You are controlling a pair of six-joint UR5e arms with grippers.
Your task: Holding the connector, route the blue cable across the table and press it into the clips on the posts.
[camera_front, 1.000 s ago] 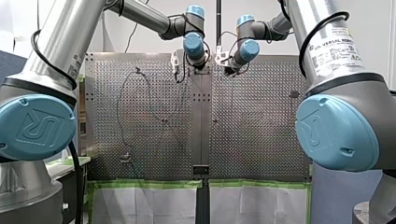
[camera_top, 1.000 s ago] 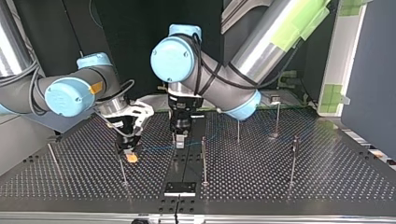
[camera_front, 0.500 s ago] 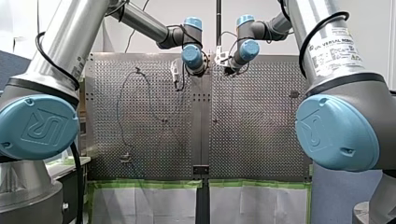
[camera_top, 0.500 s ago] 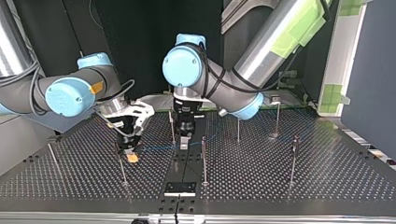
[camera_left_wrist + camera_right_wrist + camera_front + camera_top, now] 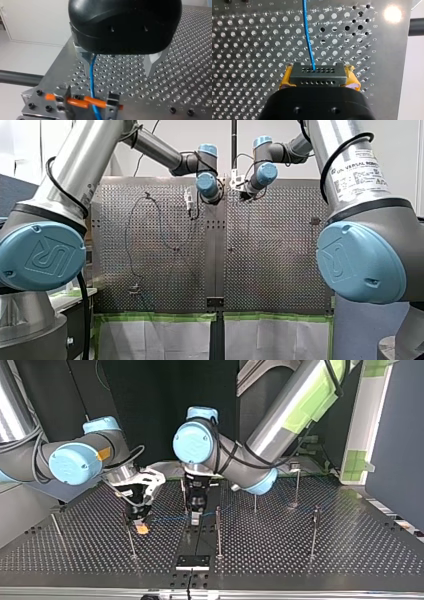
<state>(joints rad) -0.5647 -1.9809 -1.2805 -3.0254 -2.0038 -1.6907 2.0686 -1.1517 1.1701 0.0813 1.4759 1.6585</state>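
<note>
In the right wrist view my right gripper (image 5: 318, 75) is shut on the black connector (image 5: 317, 80), with a yellow pad (image 5: 286, 76) on each side. The blue cable (image 5: 309, 37) leaves the connector and runs ahead over the perforated table. In the left wrist view my left gripper (image 5: 119, 66) stands open above the table, and the blue cable (image 5: 92, 75) passes close by one metal finger (image 5: 85, 60). In the top view my right gripper (image 5: 139, 522) is at the left, my left gripper (image 5: 194, 516) at the middle beside a thin post (image 5: 184, 494), with the cable (image 5: 165, 520) strung between them.
Several thin posts stand on the table, among them one (image 5: 218, 532) near the front middle and one (image 5: 314, 532) at the top view's right. A black plate (image 5: 192, 561) sits on the centre strip. A blurred orange and black part (image 5: 77, 102) lies ahead of the left fingers.
My left arm has swung a little, and its gripper has shifted and come lower beside the middle post, which now shows. My right arm has not moved.
</note>
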